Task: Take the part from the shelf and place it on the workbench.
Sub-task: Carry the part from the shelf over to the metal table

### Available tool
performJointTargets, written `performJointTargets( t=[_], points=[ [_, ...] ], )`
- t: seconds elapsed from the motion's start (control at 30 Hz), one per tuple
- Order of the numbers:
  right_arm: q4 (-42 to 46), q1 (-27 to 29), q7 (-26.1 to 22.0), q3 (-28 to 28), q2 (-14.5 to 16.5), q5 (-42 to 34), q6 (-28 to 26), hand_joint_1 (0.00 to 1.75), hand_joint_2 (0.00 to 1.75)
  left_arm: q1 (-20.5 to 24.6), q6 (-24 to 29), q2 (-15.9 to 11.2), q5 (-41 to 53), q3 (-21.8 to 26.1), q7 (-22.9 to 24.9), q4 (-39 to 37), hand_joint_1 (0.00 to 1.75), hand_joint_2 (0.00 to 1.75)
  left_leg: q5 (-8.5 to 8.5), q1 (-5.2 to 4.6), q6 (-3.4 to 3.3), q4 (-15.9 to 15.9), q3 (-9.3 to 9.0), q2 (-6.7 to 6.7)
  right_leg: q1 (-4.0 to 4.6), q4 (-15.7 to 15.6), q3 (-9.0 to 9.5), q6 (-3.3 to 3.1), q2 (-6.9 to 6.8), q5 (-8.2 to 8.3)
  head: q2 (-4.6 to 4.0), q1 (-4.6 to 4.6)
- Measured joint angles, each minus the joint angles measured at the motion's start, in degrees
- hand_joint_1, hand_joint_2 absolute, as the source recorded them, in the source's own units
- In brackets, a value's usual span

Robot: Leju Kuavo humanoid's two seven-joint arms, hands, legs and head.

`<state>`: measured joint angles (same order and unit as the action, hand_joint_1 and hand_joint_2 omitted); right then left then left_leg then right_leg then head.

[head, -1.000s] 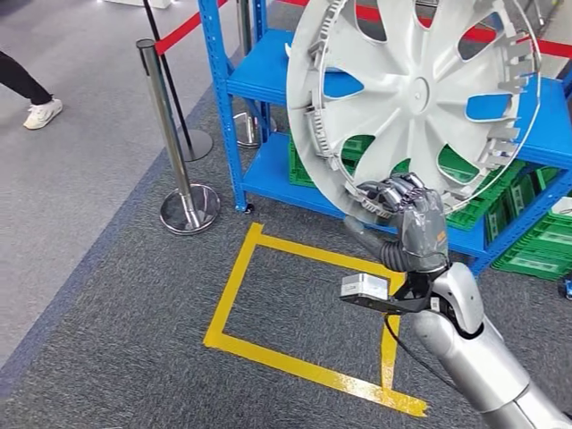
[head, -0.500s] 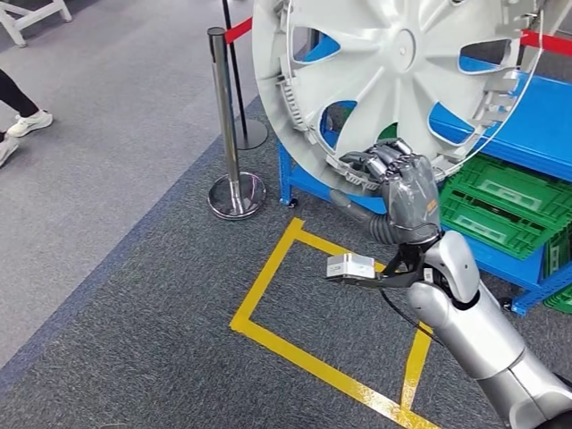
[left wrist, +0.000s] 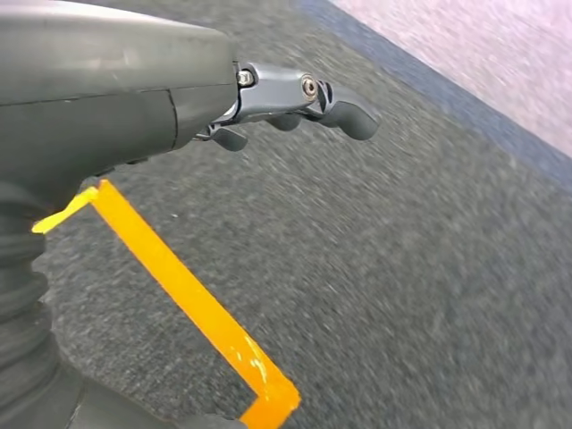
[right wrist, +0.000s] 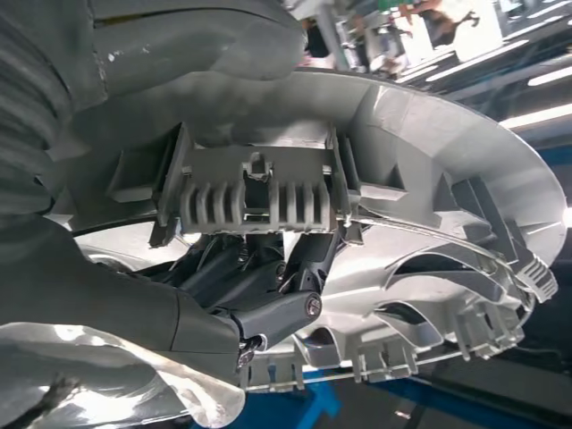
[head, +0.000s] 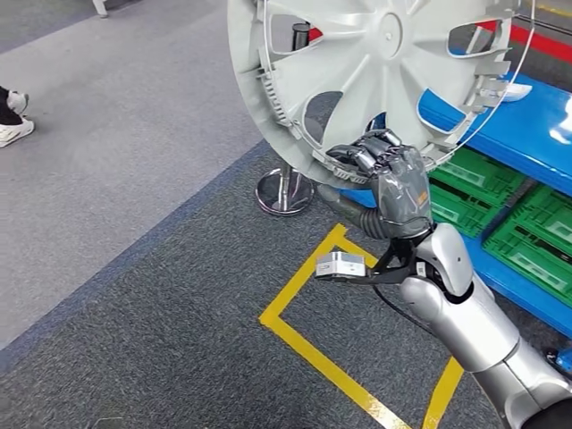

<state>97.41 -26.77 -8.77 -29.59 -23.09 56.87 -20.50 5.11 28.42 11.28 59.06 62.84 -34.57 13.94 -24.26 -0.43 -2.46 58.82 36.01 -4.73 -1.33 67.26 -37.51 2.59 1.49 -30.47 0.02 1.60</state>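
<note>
The wheel cover (head: 378, 67), a silver plastic disc with curved spokes, was held upright and clear of the floor at 12 o'clock in the head view, its upper rim cut off by the frame edge. The right hand (head: 388, 174) gripped the lower rim, fingers (head: 367, 154) curled over the edge; the palm side was hidden behind the hand's back. The right wrist view showed the rim's underside with its ribbed clips and the dark fingers (right wrist: 270, 295) hooked behind the wheel cover (right wrist: 418, 206), detail that the head view lacked. The left hand (left wrist: 290, 98) appeared in its wrist view above the dark carpet (left wrist: 405, 295), fingers loosely bent and apart, holding nothing. A yellow tape outline (head: 304, 349) lay on the carpet at 6 o'clock, partly covered by the right arm. The blue shelf (head: 533, 125) stood at 3 o'clock, with green crates (head: 519, 237) under it. A chrome post base (head: 283, 190) stood at 10 o'clock from the hand, its pole hidden behind the cover. A person's shoe (head: 12, 130) lay at 9 o'clock. No writing was legible.
</note>
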Motion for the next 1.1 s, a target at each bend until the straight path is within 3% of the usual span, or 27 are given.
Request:
performJointTargets(
  t=[0.03,0.1,0.17,0.2,0.27,0.33,0.4,0.43,0.5,0.53,0.6,0.63,0.7,0.77,0.83,0.9,0.93,0.97,1.0,1.07,1.1],
  points=[
    [0.0,-0.2,0.2,-0.1,0.0,0.1,0.0,1.75,1.75,0.0,0.0,0.0,0.1,0.0,0.0,0.0,0.00,1.75,-0.04,-0.05,0.13,0.3,0.20,-0.78,-0.16,-3.7,1.73,-0.12,1.31,1.63,0.00,-0.02],
    [0.2,-0.5,0.4,-0.1,0.0,0.2,0.1,1.75,1.75,0.0,0.1,-0.1,0.1,-0.2,0.0,0.0,0.00,1.75,0.08,0.09,0.69,0.7,0.92,-2.13,-0.26,-7.6,3.63,-0.28,3.09,2.43,0.00,-0.03],
    [0.4,-0.6,0.5,-0.3,0.1,0.3,0.1,1.75,1.75,-0.2,0.1,-0.2,0.2,-0.3,-0.1,0.0,0.00,1.75,0.43,0.29,1.42,0.7,1.45,-3.43,-0.17,-8.1,3.98,-0.51,2.23,2.21,0.01,-0.03],
    [0.6,-0.5,0.6,-0.3,0.1,0.3,0.1,1.75,1.75,-0.4,0.2,-0.3,0.3,-0.4,-0.1,0.0,0.00,1.75,0.35,0.22,1.75,0.9,1.58,-3.28,-0.22,-8.3,4.18,-0.70,1.52,2.31,0.01,-0.08],
    [0.9,-0.3,0.9,-0.4,0.2,0.3,0.1,1.75,1.75,-0.6,0.4,-0.4,0.6,-0.5,0.0,0.0,0.00,1.75,-1.28,-0.01,2.43,3.5,2.76,-0.53,-0.42,-8.7,4.78,-1.31,-0.12,2.39,0.01,-0.57],
    [1.2,0.0,1.0,-0.4,0.2,0.4,0.0,1.75,1.75,-0.7,0.5,-0.4,0.8,-0.6,0.1,0.0,0.00,1.75,-4.36,0.28,3.10,10.1,5.82,2.96,-0.22,-8.8,5.19,-1.81,-1.79,2.19,0.00,-1.01],
    [1.4,0.4,1.0,-0.4,0.2,0.4,0.0,1.75,1.75,-0.9,0.6,-0.5,1.1,-0.8,0.3,0.0,0.00,1.75,-5.95,0.77,3.56,15.5,8.44,4.02,-0.08,-8.8,5.46,-1.93,-3.38,1.91,0.00,-1.01],
    [1.5,0.7,1.0,-0.4,0.2,0.5,0.0,1.75,1.75,-1.0,0.6,-0.5,1.2,-0.9,0.4,0.0,0.00,1.75,-5.36,0.93,3.69,15.6,8.49,4.22,-0.08,-8.8,5.62,-1.89,-4.15,1.74,0.00,-1.01],
    [1.7,1.1,1.1,-0.4,0.2,0.4,0.0,1.75,1.75,-1.3,0.6,-0.5,1.4,-1.0,0.6,0.0,0.00,1.75,-1.85,1.03,3.64,9.8,5.50,5.21,-0.08,-8.7,6.12,-1.68,-5.59,1.34,0.00,-1.02],
    [1.8,1.2,1.1,-0.3,0.2,0.4,0.0,1.75,1.75,-1.3,0.6,-0.6,1.5,-1.0,0.6,0.0,0.00,1.75,-0.54,0.74,3.45,6.0,3.58,6.58,0.03,-8.8,6.32,-1.49,-6.22,1.12,-0.01,-1.05],
    [2.0,1.2,1.1,-0.1,0.2,0.4,-0.1,1.75,1.75,-1.2,0.7,-0.6,1.7,-1.1,0.7,0.0,0.00,1.75,0.46,0.13,2.64,1.5,1.49,8.62,0.39,-8.7,6.51,-1.00,-7.31,0.77,-0.01,-1.05],
    [2.1,1.3,1.1,-0.1,0.1,0.4,-0.1,1.75,1.75,-1.3,0.7,-0.6,1.8,-1.1,0.7,0.0,0.00,1.75,0.14,-0.18,2.22,1.1,1.48,8.81,0.56,-8.8,6.56,-0.72,-7.89,0.66,-0.01,-1.03],
    [2.4,1.5,1.1,0.0,0.0,0.4,-0.2,1.75,1.75,-1.5,0.7,-0.7,2.0,-1.2,0.7,0.0,0.00,1.75,0.26,-0.13,1.39,0.7,1.49,7.41,0.50,-9.0,6.85,-0.05,-8.61,0.30,-0.01,-0.95],
    [2.7,1.8,1.1,0.2,0.0,0.4,-0.3,1.75,1.75,-1.6,0.6,-0.7,2.1,-1.2,0.6,0.0,0.00,1.75,0.49,0.14,0.58,0.1,1.05,6.04,0.25,-7.2,6.17,0.42,-6.16,-1.26,0.00,-0.72],
    [2.8,2.3,1.2,0.5,-0.2,0.4,-0.4,1.75,1.75,-1.5,0.4,-0.7,2.4,-1.4,0.5,0.0,0.00,1.75,0.60,0.26,-0.01,-0.1,0.84,4.71,0.19,-0.8,2.89,0.43,-2.54,-4.44,0.01,-0.38],
    [2.8,3.1,1.1,0.6,-0.3,0.4,-0.4,1.75,1.75,-1.5,0.1,-0.8,2.6,-1.5,0.6,0.0,0.00,1.75,0.59,0.17,-0.25,-0.1,0.82,3.10,0.23,6.3,-1.27,0.41,-1.47,-6.55,0.00,-0.28],
    [2.8,3.5,1.1,0.6,-0.3,0.4,-0.5,1.75,1.75,-1.6,0.1,-0.8,2.6,-1.5,0.8,0.0,0.00,1.75,0.58,0.15,-0.26,-0.1,0.80,2.27,0.23,7.3,-2.23,0.41,-1.42,-5.98,-0.01,-0.28],
    [2.9,3.8,1.1,0.6,-0.3,0.4,-0.5,1.75,1.75,-1.7,0.0,-0.8,2.7,-1.5,1.0,0.0,0.00,1.75,0.57,0.16,-0.25,0.0,0.75,1.37,0.18,6.1,-2.20,0.39,-1.32,-4.34,-0.01,-0.28],
    [2.9,4.1,1.1,0.6,-0.3,0.5,-0.5,1.75,1.75,-1.7,0.0,-0.9,2.8,-1.5,1.4,0.0,0.00,1.75,0.53,0.20,-0.18,0.1,0.72,0.53,0.07,2.7,-0.98,0.35,-0.83,-1.90,0.00,-0.28],
    [3.1,4.7,1.1,0.8,-0.5,0.5,-0.6,1.75,1.75,-1.8,-0.1,-1.1,3.0,-1.6,2.1,0.0,0.00,1.75,0.39,0.21,0.18,0.6,0.98,-1.03,-0.35,-4.7,2.24,0.26,1.79,1.51,0.00,-0.33],
    [3.3,5.0,1.1,0.9,-0.5,0.6,-0.7,1.75,1.75,-1.9,-0.1,-1.2,3.2,-1.7,2.5,0.0,0.00,1.75,0.40,0.25,0.52,0.8,1.28,-1.72,-0.45,-6.9,3.30,0.21,2.88,2.09,0.00,-0.33]
  ],
)
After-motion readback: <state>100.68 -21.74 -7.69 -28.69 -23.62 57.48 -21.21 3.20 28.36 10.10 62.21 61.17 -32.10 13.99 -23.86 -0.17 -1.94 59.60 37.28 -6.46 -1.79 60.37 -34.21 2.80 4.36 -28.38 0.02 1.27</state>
